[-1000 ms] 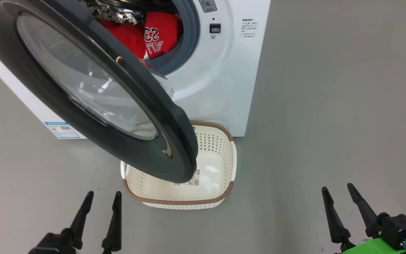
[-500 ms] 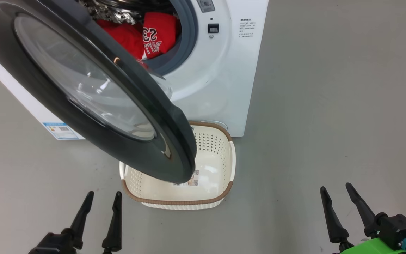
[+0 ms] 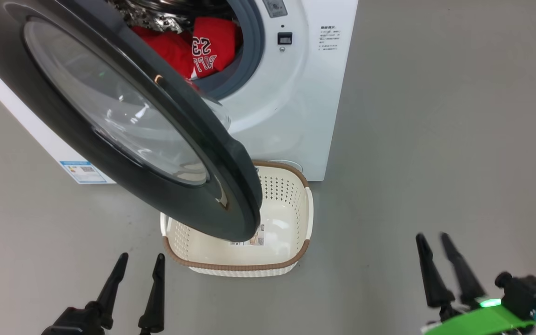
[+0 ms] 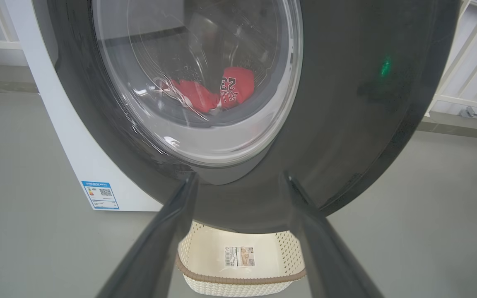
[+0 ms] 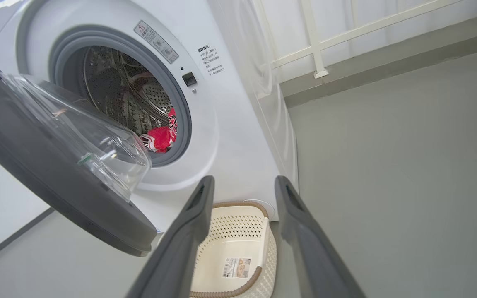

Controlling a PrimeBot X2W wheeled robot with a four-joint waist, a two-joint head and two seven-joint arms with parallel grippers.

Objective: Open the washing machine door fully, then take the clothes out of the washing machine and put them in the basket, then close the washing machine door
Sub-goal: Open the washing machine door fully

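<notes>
The white washing machine (image 3: 286,107) stands at the top of the head view, and its door (image 3: 231,186), black-rimmed with a clear glass bowl, hangs partly open over the basket. Red clothes (image 3: 212,46) with white "23" print lie in the steel drum. The cream basket (image 3: 235,267) with a brown rim sits on the floor below the door, with nothing in it but a sticker. My left gripper (image 3: 142,256) is open at the lower left, short of the door (image 4: 346,124). My right gripper (image 3: 431,235) is open at the lower right, pointing toward the machine (image 5: 230,136) and the basket (image 5: 232,207).
Bare grey floor lies all around the machine and to its right. A white railing (image 5: 317,45) and a low ledge run along the wall behind it. A small blue label (image 3: 82,170) marks the machine's lower left corner.
My right gripper has risen in the head view and drifted slightly left, its fingers a little closer together. The left gripper has barely shifted. Door, clothes and basket stay put.
</notes>
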